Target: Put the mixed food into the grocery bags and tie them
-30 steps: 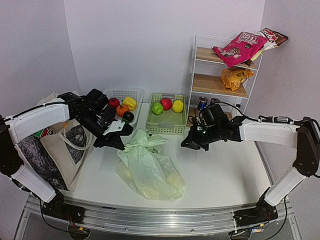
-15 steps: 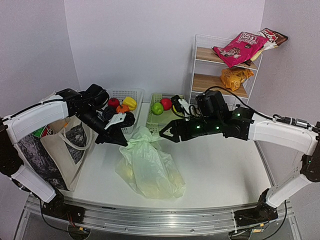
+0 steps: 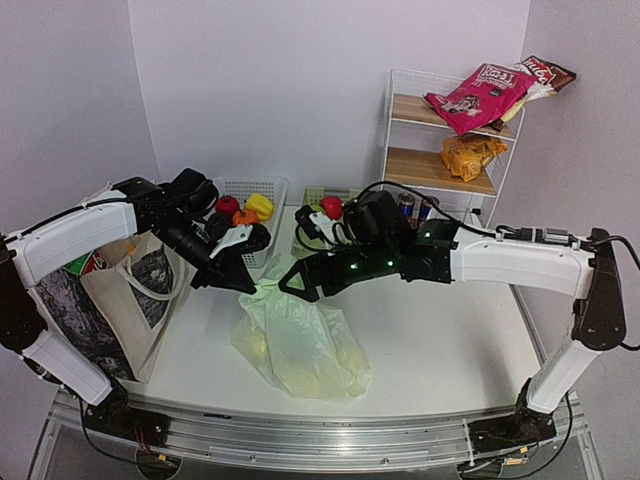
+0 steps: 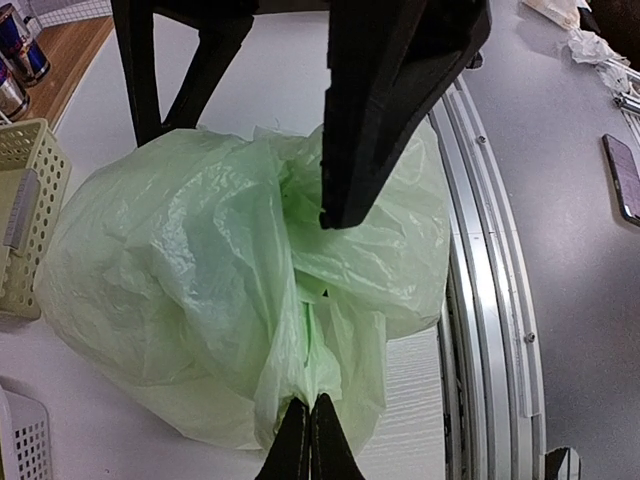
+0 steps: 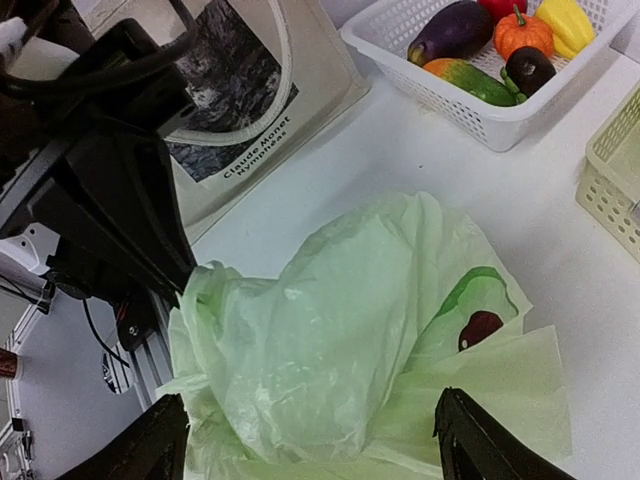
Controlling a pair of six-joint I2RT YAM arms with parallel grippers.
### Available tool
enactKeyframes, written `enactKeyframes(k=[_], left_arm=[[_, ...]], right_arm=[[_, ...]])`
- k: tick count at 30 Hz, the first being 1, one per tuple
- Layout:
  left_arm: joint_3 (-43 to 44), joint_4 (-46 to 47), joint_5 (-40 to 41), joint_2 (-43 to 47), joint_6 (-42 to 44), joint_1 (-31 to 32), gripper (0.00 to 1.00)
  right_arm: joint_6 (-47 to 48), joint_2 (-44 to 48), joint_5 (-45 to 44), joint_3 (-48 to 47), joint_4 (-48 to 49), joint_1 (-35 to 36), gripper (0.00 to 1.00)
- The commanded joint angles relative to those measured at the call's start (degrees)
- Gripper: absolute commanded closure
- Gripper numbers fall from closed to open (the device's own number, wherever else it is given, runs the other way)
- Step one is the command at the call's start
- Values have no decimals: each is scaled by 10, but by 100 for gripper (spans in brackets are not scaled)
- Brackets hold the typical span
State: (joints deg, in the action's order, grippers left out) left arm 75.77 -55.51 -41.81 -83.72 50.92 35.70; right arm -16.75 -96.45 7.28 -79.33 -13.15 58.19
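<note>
Top: L gripper clamped tight on a pinch of the plastic bag. R gripper jaws wide, holds nothing, tip-to-tip w/ L over the bag top. White table, lilac walls. Tote behind L.
L wrist: fingertips together, bag film bunched between them.
R wrist: bag between the spread fingers, avocado print. Tote label ahead-left reads "Claude Monet Nymphéas".

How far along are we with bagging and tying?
Done: the thin pale-green plastic bag looks filled, yellow shapes showing through. In hand: the left end effector pinches one bunched handle; the right end effector hangs open over a loose flap. Left: the knot, and the beige canvas tote, untied.
</note>
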Motion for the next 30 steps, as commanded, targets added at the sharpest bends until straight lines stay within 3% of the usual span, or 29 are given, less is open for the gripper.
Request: enactKeyframes(k=[1, 5, 8, 13, 15, 26, 27, 30], left_arm=[[22, -1, -12, -1, 1, 1, 100], [35, 8, -19, -7, -16, 0, 100], [47, 7, -34, -12, -28, -1, 100], [53, 0, -48, -14, -31, -1, 100], [53, -2, -47, -15, -30, -2, 100], [65, -24, -53, -17, -39, -7, 100], [65, -24, -53, -17, -51, -7, 99], [52, -16, -51, -13, -119, -7, 75]], right_arm=[[16, -8, -17, -40, 11, 0, 26], [20, -19, 20, -43, 11, 0, 31], [22, -29, 29, -40, 10, -1, 43], [34, -38, 31, -35, 4, -1, 41], [34, -38, 32, -32, 4, -1, 45], [27, -24, 33, -22, 4, -1, 100], [24, -24, 32, -24, 4, 0, 100], [11, -23, 27, -26, 4, -1, 100]])
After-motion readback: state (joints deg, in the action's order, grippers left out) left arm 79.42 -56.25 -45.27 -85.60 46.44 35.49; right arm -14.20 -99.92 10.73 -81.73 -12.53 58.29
